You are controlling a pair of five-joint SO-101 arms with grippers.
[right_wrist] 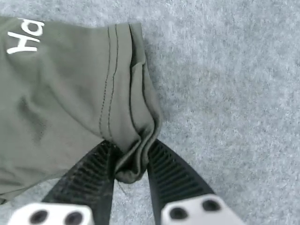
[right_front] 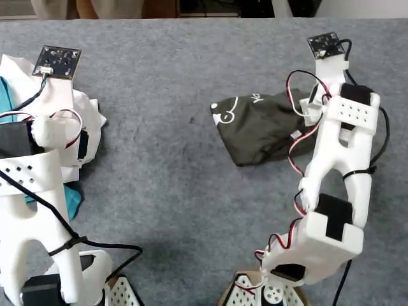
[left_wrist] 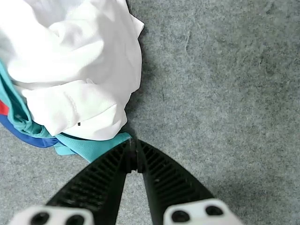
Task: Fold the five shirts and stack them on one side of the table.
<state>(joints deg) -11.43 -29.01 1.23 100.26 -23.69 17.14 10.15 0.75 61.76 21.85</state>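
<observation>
Your right gripper [right_wrist: 131, 146] is clamped on the dark shirt [right_wrist: 61, 93]. Both ribbed fingers [right_wrist: 89, 173] squeeze a gathered fold of its hem, and a small lump of cloth bulges out between them on the wrist side of the tips. Ahead of the grip the stitched hem runs straight away from you. The body of the shirt spreads off to one side, flat on the grey table [right_wrist: 234, 70], with white print farther out. From above, you can see that shirt lying crumpled from under your right arm [right_front: 344, 146] toward the middle of the table.

Your left gripper [left_wrist: 133, 147] is closed, its fingers pressed together along their tips. Those tips sit right at the near corner of the teal shirt [left_wrist: 89, 145]; you cannot tell whether any cloth is nipped between them. Just ahead of the tips and off to one side lies the pile [right_front: 89, 121]. The white shirt [left_wrist: 70, 61] is on top, loosely bunched. The teal one pokes out beneath it, a blue shirt [left_wrist: 28, 136] lies under that, and a sliver of red cloth [left_wrist: 3, 108] shows at the far edge. The pile lies under your left arm [right_front: 38, 191], well apart from the dark shirt.
</observation>
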